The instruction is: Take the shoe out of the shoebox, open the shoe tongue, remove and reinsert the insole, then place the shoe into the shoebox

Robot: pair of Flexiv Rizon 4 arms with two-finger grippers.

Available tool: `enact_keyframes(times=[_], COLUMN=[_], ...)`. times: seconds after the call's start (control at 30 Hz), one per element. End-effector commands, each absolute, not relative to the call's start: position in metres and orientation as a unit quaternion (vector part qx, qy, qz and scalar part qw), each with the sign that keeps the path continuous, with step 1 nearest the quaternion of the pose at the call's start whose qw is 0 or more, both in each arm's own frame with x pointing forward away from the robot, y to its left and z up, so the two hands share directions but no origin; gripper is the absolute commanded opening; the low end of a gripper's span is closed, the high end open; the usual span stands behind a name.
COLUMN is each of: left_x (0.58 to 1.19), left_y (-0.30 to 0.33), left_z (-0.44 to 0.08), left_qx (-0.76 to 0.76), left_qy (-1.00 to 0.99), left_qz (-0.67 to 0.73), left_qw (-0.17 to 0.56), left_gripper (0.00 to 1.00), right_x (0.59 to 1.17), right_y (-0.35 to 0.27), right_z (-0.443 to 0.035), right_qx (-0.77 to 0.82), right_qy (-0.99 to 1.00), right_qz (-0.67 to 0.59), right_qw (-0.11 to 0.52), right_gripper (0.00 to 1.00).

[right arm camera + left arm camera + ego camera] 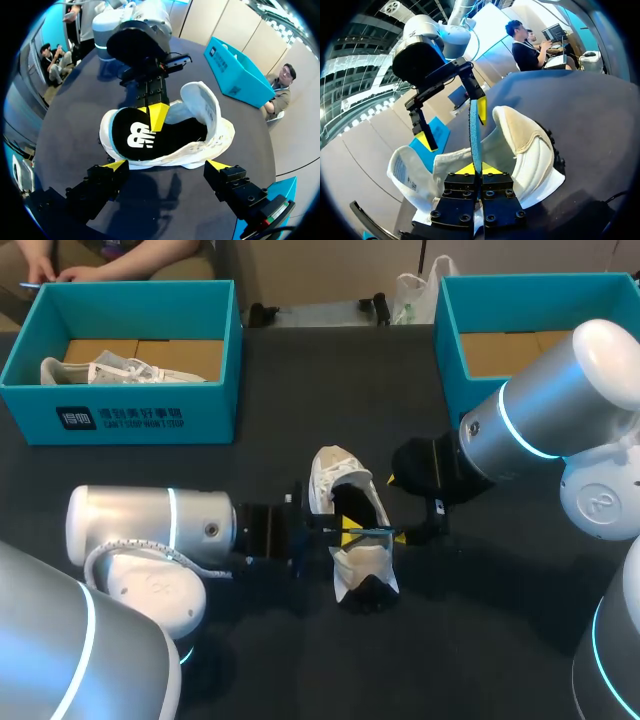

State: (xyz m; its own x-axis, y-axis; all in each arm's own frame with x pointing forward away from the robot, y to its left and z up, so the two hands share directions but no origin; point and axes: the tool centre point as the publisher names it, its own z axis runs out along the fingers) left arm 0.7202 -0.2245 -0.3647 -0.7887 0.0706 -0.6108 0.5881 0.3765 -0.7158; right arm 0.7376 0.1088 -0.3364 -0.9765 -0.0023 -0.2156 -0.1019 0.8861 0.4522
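Observation:
A white shoe (335,472) lies on the dark table between my two arms, its opening spread wide. A black insole (358,508) with a blue edge stands partly out of that opening. My left gripper (350,532) is shut on the insole; in the left wrist view the thin blue insole (475,127) runs up from between the closed yellow tips of the left gripper (477,168), with the shoe (527,145) around it. My right gripper (397,508) stands open beside the shoe. In the right wrist view the right gripper (167,165) straddles the side of the shoe (212,132), and the insole (135,137) faces it.
A teal shoebox (120,420) at the back left holds a second white shoe (110,370). Another teal shoebox (450,350) stands at the back right, just behind my right arm. Bare dark table lies in front of the shoe.

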Motion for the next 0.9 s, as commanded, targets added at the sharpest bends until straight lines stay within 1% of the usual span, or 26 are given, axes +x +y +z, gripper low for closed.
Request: enact_keyframes(times=[0.03, 0.23, 0.43, 0.47, 0.53, 0.9], left_x=[0.718, 0.71, 0.701, 0.7, 0.7, 0.707], left_y=[-0.224, -0.225, -0.232, -0.233, -0.235, -0.232], left_z=[-0.36, -0.344, -0.335, -0.335, -0.335, -0.352], left_qx=[0.209, 0.215, 0.222, 0.222, 0.224, 0.243], left_qy=[0.787, 0.774, 0.765, 0.765, 0.764, 0.768], left_qz=[-0.523, -0.537, -0.55, -0.551, -0.551, -0.543], left_qw=[0.252, 0.256, 0.252, 0.251, 0.249, 0.236], left_gripper=[0.28, 0.28, 0.23, 0.2, 0.0, 0.0], right_x=[0.736, 0.736, 0.736, 0.736, 0.736, 0.736], right_y=[0.109, 0.109, 0.109, 0.109, 0.109, 0.109], right_z=[-0.336, -0.336, -0.336, -0.336, -0.336, -0.336], right_qx=[-0.027, -0.027, -0.027, -0.027, -0.027, -0.027], right_qy=[0.965, 0.965, 0.965, 0.965, 0.965, 0.965], right_qz=[0.237, 0.237, 0.237, 0.237, 0.237, 0.237], right_qw=[0.106, 0.106, 0.106, 0.106, 0.106, 0.106], right_gripper=[1.0, 1.0, 1.0, 1.0, 1.0, 1.0])
